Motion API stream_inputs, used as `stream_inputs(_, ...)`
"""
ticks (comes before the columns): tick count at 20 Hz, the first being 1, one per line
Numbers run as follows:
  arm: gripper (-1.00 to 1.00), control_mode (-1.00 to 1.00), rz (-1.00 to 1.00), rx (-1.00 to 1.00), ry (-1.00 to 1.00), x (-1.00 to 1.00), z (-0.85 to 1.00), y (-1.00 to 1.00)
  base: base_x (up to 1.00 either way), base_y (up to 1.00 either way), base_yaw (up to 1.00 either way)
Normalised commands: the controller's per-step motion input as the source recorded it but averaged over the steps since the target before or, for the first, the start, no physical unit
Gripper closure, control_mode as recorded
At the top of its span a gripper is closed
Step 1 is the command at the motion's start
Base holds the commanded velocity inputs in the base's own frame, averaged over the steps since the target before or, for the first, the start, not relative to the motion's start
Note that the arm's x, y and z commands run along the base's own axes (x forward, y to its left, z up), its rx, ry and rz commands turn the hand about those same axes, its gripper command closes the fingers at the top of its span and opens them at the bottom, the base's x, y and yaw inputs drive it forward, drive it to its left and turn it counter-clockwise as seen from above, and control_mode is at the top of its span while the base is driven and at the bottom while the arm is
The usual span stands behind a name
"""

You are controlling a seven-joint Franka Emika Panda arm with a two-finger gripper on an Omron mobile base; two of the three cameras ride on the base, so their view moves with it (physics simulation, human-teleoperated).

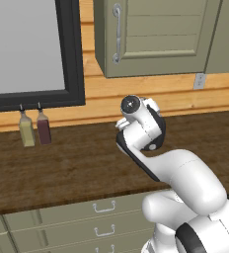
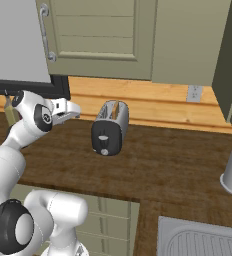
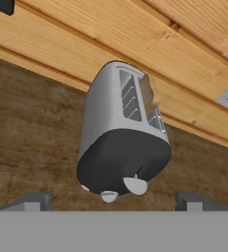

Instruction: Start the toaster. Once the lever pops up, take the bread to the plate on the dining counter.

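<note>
Near the worktop's [image 2: 178, 165] back edge, the toaster [image 2: 109, 128] holds the bread [image 2: 116, 109] in 1 slot; the gripper [image 3: 113, 199], fingers spread wide, hangs before its black end.

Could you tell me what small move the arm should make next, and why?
Probably ease the open gripper forward toward the toaster's black end panel and its lever. The jaws stand wide and short of it, and the bread sits in a slot, so toasting seems not yet started.

A kitchen: wooden worktop [image 2: 163, 165], sage cabinets [image 1: 156, 34], toaster [image 2: 109, 128].
</note>
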Motion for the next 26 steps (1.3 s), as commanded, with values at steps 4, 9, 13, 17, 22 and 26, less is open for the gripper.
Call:
stream_inputs(4, -1.00, -1.00, 0.00, 0.00, 0.00, 0.00, 0.00, 0.00, 0.00, 0.00, 0.00)
stream_inputs(9, -1.00, -1.00, 0.00, 0.00, 0.00, 0.00, 0.00, 0.00, 0.00, 0.00, 0.00)
stream_inputs(13, -1.00, -1.00, 0.00, 0.00, 0.00, 0.00, 0.00, 0.00, 0.00, 0.00, 0.00)
stream_inputs(17, -1.00, -1.00, 0.00, 0.00, 0.00, 0.00, 0.00, 0.00, 0.00, 0.00, 0.00)
stream_inputs(22, -1.00, -1.00, 0.00, 0.00, 0.00, 0.00, 0.00, 0.00, 0.00, 0.00, 0.00)
stream_inputs(26, -1.00, -1.00, 0.00, 0.00, 0.00, 0.00, 0.00, 0.00, 0.00, 0.00, 0.00)
